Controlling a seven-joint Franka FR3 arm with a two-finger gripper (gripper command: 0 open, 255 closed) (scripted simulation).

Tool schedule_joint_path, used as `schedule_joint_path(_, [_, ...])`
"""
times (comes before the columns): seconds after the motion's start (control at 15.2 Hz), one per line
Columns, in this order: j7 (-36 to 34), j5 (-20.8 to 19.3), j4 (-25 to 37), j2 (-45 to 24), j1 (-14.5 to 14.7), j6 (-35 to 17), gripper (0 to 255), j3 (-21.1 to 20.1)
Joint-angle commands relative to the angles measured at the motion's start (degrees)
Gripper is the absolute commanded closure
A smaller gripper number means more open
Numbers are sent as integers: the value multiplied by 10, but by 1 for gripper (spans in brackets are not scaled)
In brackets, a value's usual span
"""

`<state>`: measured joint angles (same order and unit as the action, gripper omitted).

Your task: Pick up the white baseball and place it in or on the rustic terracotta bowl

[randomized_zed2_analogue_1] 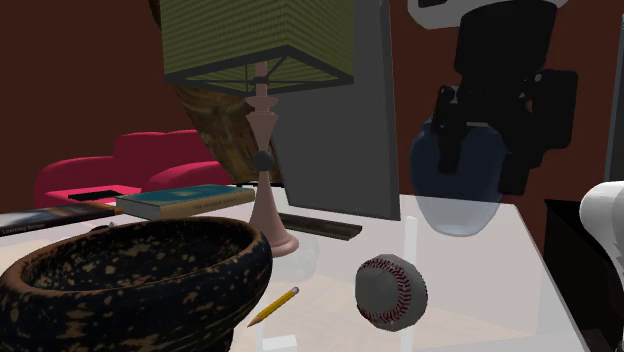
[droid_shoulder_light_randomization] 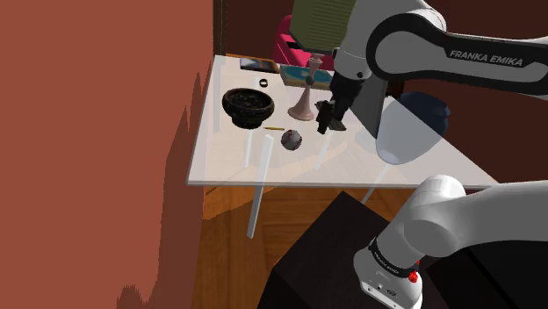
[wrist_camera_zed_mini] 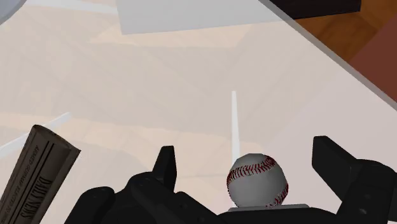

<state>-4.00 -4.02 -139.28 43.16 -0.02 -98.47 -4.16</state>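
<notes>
So, fingers [wrist_camera_zed_mini: 167, 170] are spread with the baseball [wrist_camera_zed_mini: 257, 180] sitting free below and off to one side of them. Close off-centre and it'll probably roll away across the bench [wrist_camera_zed_mini: 159, 95].

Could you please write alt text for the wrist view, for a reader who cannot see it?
A grey-white ball with red stitching sits on a see-through table, seen between the open fingers of the black tool, which do not touch it. A rolled newspaper lies beside the tool.
</notes>
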Motion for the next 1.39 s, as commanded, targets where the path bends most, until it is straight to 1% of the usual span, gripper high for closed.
schedule_joint_path(0.0, [0, 0, 0, 0, 0, 0, 0, 0])
schedule_joint_path(0.33, [-144, 39, 64, -139, -39, -35, 0, -28])
schedule_joint_path(0.66, [-277, 70, 139, -271, -72, -61, 0, -38])
schedule_joint_path(0.73, [-277, 69, 139, -272, -72, -61, 0, -38])
schedule_joint_path(1.19, [-277, 70, 87, -278, -71, -121, 0, -40])
schedule_joint_path(1.32, [-277, 70, 87, -278, -71, -120, 0, -40])
